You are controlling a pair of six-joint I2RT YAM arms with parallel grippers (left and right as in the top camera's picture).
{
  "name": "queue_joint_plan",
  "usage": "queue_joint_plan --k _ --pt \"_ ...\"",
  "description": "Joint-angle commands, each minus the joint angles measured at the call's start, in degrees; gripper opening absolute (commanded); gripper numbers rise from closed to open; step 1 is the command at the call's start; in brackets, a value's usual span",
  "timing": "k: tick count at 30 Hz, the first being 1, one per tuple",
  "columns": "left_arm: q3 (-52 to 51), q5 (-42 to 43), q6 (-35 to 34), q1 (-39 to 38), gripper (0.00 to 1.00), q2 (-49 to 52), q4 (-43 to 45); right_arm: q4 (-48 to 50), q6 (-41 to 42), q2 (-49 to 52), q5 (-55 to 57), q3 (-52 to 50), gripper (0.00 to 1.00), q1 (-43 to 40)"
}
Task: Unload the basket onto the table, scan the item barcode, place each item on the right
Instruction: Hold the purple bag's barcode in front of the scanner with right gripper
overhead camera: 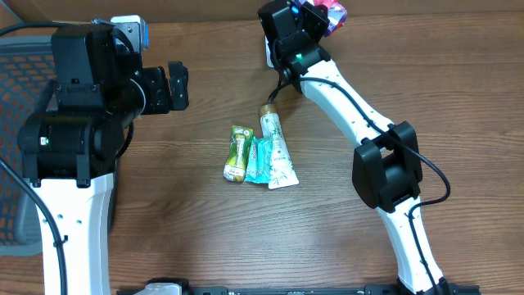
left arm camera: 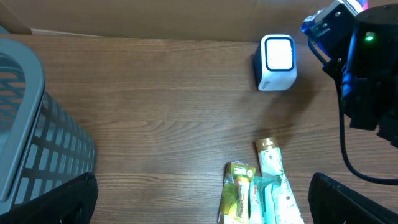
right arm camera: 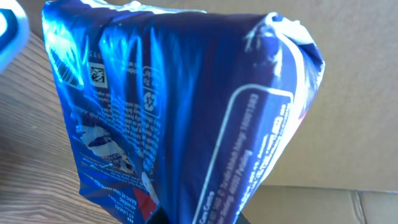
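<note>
Overhead view: at the far edge of the table (overhead camera: 205,238), the right gripper (overhead camera: 313,18) is clenched on a bag (overhead camera: 335,14). The left gripper (overhead camera: 177,86) is spread wide and holds nothing. Tubes (overhead camera: 262,152) are laid at the middle.

Left wrist view: a scanner (left arm camera: 277,62) is seen beyond the tubes, and a basket (left arm camera: 31,124) at the left.

Right wrist view: the picture is filled by the bag, which is blue.

wood-grain table (overhead camera: 205,238), cardboard panel (left arm camera: 155,18) along far edge, even light
</note>
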Motion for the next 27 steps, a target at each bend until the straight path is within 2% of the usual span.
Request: queue_joint_plan --k 1,27 --pt "0.5 -0.3 0.7 0.2 1.0 0.5 0.0 0.6 -0.5 2.4 3.8 1.3 0.04 0.0" --pt "0.5 -0.3 0.7 0.2 1.0 0.5 0.0 4.8 -0.5 2.9 7.2 1.3 0.04 4.2"
